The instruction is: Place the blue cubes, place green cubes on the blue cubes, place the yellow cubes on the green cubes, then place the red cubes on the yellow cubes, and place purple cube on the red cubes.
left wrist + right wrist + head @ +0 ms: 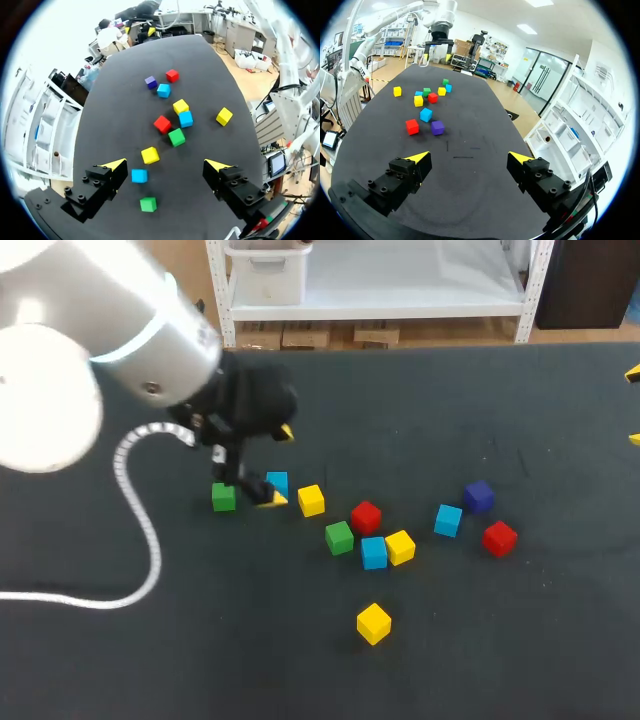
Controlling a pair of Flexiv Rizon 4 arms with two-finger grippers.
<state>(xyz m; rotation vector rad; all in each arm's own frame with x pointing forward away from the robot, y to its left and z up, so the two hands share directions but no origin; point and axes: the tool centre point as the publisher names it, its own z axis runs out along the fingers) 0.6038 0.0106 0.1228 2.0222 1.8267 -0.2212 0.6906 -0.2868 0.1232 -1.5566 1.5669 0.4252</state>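
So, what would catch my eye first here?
The bright cubes scattered across the middle of the dark table: red, yellow, green, blue and one purple. Then the big white left arm at the left, its open claw over a blue cube and a green cube.

**Lighting check, all 3 views**

Bright, even overhead light; ceiling panels point(527, 29) show lit in the right wrist view. Table point(500, 640) is dark and matte, no glare on it. Yellow cube point(373, 623) throws only a short, soft shadow. My left arm point(60, 360) sits close to the head cam, white shell blown out. Left wrist view: bkgd past the table's far edge is washed out white.
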